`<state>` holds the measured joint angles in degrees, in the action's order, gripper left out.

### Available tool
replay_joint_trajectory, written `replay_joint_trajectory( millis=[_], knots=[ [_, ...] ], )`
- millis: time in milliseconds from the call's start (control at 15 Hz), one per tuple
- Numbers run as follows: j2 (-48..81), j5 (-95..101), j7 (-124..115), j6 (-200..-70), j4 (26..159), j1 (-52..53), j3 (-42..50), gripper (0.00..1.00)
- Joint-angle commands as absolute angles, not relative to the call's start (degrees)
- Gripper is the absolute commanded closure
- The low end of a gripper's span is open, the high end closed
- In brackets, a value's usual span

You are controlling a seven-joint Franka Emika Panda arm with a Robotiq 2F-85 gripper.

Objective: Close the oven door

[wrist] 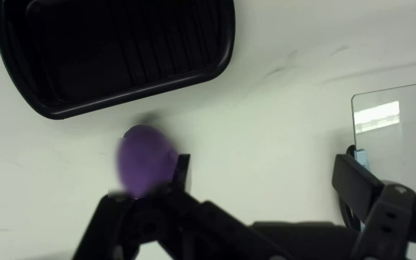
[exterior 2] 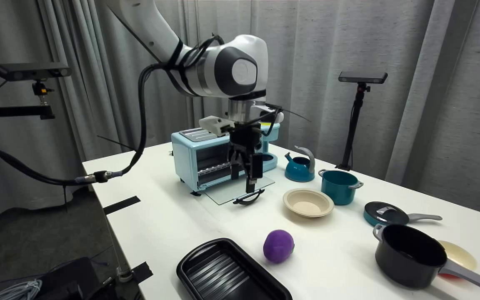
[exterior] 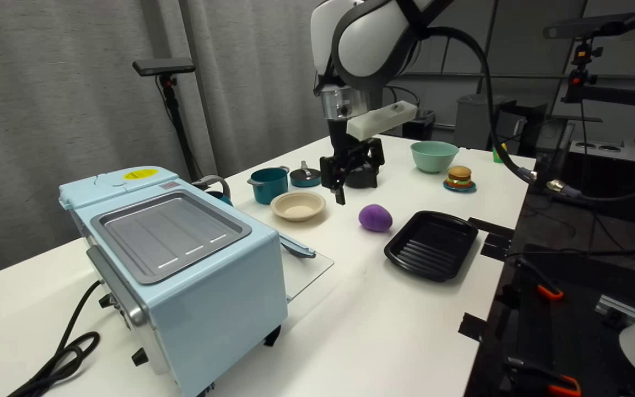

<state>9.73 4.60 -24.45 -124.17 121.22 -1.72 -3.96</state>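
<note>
On the left in an exterior view, here's the boxy, glossy light-blue toaster oven, standing on the white desk with its front gaping. Out from it juts the clear glass oven door, folded right down, wide open, a curved black handle along its outer edge. Nearer the camera lies the ridged black rectangular tray. And there, above the desk, hangs the white-and-grey robot arm, its black tool pointing straight down, 2 jaws spread well apart! The wrist view has the tool covering part of the handle, yet in an exterior view its fingertips hang clear of it. A touch to the right, the smooth purple egg-shaped object; well behind it, the round grey-handled teal kettle; then the shallow round beige bowl, just beside the round teal pot. Next along, the low teal-and-black round pan, and, nearer the camera, the deep dark-grey saucepan. Far right, partly hidden behind that saucepan, peeks the shallow cream-and-red dish.
</note>
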Motion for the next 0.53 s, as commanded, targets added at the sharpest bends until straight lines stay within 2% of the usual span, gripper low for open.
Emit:
replay_joint_trajectory(
  millis=[0, 467],
  knots=[
    [14.3, 6.6, -26.3, -125.8, 118.1, 0.8, -1.5, 0.00],
    [13.4, 5.2, -25.3, -125.7, 120.0, 1.4, -0.8, 0.00]
  ],
)
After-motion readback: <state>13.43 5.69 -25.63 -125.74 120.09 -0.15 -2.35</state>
